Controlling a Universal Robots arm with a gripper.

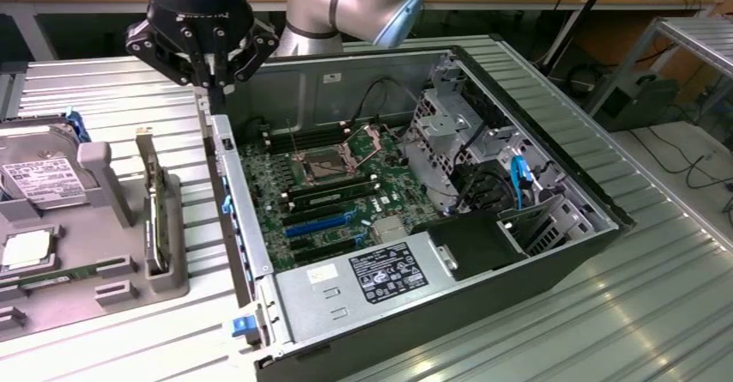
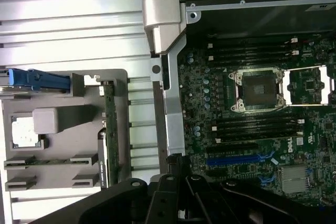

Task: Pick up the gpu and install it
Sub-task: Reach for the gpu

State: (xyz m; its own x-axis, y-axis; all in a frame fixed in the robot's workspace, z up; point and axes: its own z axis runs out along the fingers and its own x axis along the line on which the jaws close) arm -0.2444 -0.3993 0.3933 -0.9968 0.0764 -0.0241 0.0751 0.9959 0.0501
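The gpu (image 1: 149, 200) (image 2: 108, 129) is a thin dark card standing on edge in a slot of the grey holder (image 1: 115, 275) (image 2: 63, 145), at the exterior view's left of the open computer case (image 1: 332, 81). My gripper (image 1: 213, 97) (image 2: 176, 162) hangs above the case's back corner, beyond the far end of the card and apart from it. Its fingers are shut together with nothing between them. Inside the case, the motherboard (image 1: 332, 189) (image 2: 252, 124) shows blue expansion slots (image 1: 324, 222) (image 2: 239, 158).
The grey holder also carries a silver drive with a white label (image 1: 40, 176), a processor chip (image 1: 26, 249) (image 2: 23, 131) and a green memory strip (image 1: 51, 272). A drive cage (image 1: 458, 133) and power supply (image 1: 378, 279) fill the case's other side. Everything rests on a ribbed metal table (image 1: 641, 296).
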